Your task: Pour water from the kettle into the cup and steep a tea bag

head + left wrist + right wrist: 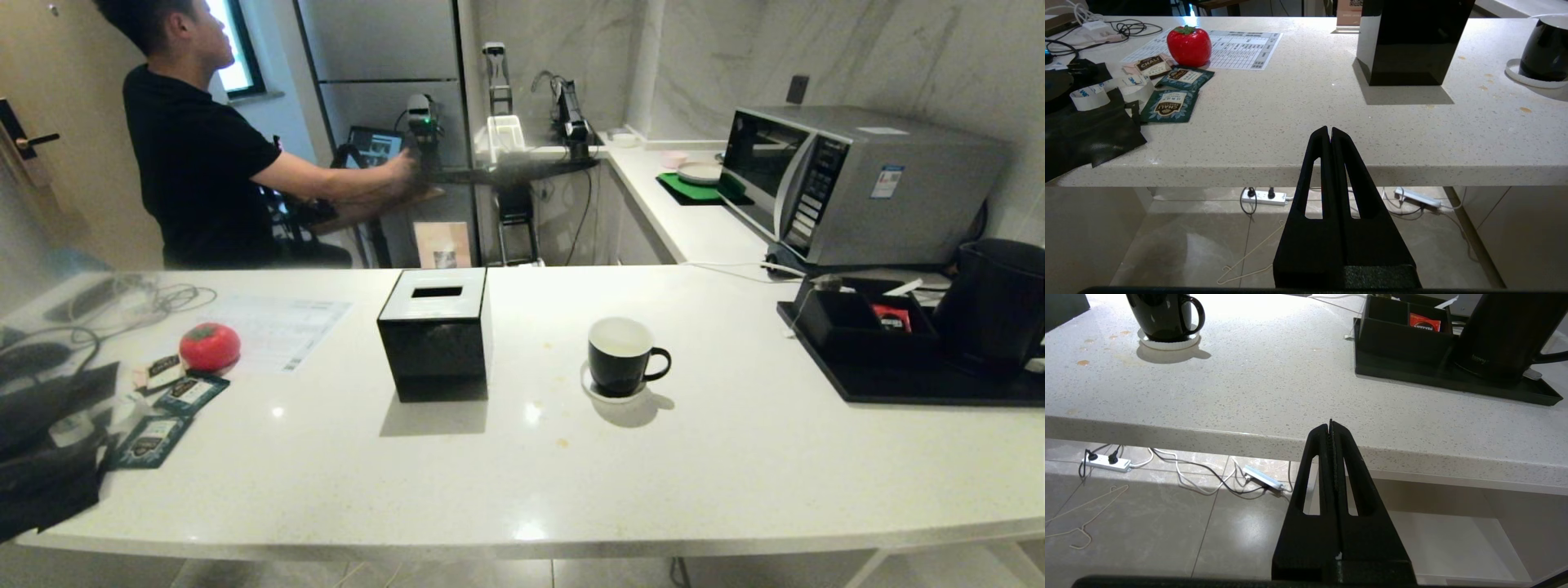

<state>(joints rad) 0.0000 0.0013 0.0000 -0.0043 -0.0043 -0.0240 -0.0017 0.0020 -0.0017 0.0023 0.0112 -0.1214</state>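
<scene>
Both grippers, left (1329, 132) and right (1331, 426), hung pressed fully together and empty before the speckled counter's (735, 457) edge. On it, the glossy black cup (624, 357) sat on its white saucer (592, 389). Right of it, the matte kettle (1000, 302), partly cut off, stood on a black tray (898, 384).
</scene>
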